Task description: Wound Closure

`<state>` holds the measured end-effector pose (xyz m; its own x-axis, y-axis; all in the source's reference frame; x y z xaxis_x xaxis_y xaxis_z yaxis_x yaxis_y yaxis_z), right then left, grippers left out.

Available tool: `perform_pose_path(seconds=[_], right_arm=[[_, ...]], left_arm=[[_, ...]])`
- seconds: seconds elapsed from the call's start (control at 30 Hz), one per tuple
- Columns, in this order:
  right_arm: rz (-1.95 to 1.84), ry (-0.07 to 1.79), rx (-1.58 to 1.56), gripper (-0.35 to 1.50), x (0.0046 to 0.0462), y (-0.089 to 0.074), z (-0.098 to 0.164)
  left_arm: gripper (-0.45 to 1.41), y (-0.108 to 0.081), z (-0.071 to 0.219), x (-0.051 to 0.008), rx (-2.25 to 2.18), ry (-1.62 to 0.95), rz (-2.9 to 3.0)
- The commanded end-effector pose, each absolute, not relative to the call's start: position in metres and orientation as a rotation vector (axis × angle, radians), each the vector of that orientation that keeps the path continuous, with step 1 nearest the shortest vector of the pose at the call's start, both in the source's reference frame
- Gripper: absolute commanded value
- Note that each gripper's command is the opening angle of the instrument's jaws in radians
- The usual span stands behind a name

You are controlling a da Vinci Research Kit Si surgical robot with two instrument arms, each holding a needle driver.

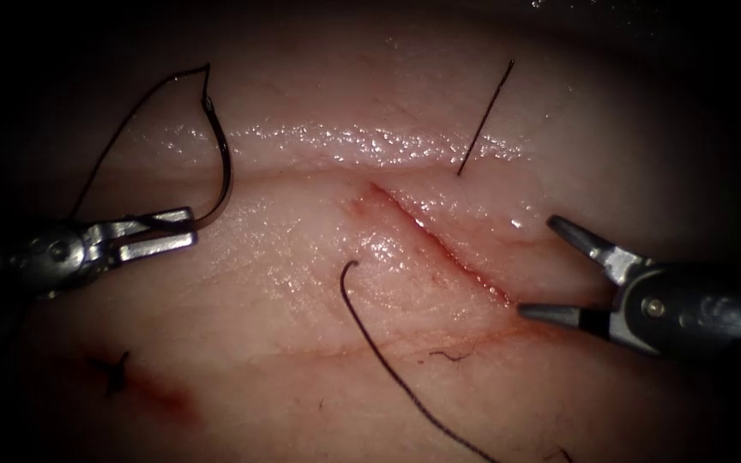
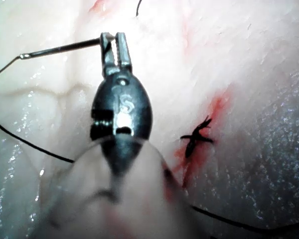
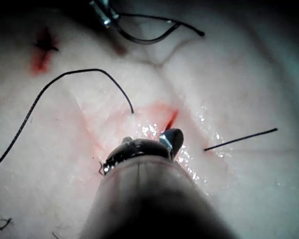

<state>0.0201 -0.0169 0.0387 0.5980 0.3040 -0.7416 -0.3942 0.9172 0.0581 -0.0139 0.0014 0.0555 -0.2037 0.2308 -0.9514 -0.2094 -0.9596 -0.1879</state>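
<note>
While the left tool point(image 1: 160, 233) sits well to the left of the cut point(image 1: 439, 244), its jaws are clamped on the needle point(image 1: 220, 167) close to the pointed end. The needle is clear of the tissue point(image 1: 302, 343); its curve rises away toward the far side, long axis roughly near-to-far, and thread point(image 1: 122, 129) runs off its upper end and loops back down to the left. The right tool point(image 1: 546, 270) hovers at the near right end of the cut, jaws spread wide, holding nothing. The left arm is plainly the nearer to the needle; the right tool stands well apart from it, with the cut between. A thread strand point(image 1: 396, 369) emerges left of the cut, another point(image 1: 486, 116) on the far side. An old knot point(image 1: 116, 370) in red fluid lies near left.
</note>
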Motion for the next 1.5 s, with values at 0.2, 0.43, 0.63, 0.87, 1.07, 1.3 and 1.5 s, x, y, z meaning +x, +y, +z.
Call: perform_pose_path(seconds=[0.2, 0.43, 0.63, 0.87, 1.07, 1.3, 1.5], right_arm=[[0.888, 0.973, -0.007, 1.13, 0.0212, -0.013, 0.044], [1.162, 1.089, 0.127, 1.18, 0.0209, -0.01, 0.049], [1.349, 1.228, 0.233, 1.21, 0.0203, -0.009, 0.055], [1.322, 1.24, 0.278, 1.18, 0.0214, -0.009, 0.055], [1.265, 1.246, 0.273, 0.44, 0.0235, -0.009, 0.055], [1.066, 1.224, 0.139, -0.35, 0.0237, -0.009, 0.054], [1.012, 1.265, 0.06, -0.35, 0.0222, -0.009, 0.051]], left_arm=[[-0.45, 0.001, 0.056, -0.0143, -1.775, -0.028, 2.239], [-0.45, 0.001, 0.056, -0.0143, -1.776, -0.028, 2.239], [-0.45, 0.001, 0.056, -0.0142, -1.777, -0.029, 2.239], [-0.45, 0.001, 0.056, -0.0143, -1.777, -0.029, 2.239], [-0.45, 0.001, 0.056, -0.0142, -1.777, -0.029, 2.239], [-0.45, 0.001, 0.056, -0.014, -1.777, -0.036, 2.241], [-0.45, 0.001, 0.056, -0.0141, -1.777, -0.036, 2.241]])
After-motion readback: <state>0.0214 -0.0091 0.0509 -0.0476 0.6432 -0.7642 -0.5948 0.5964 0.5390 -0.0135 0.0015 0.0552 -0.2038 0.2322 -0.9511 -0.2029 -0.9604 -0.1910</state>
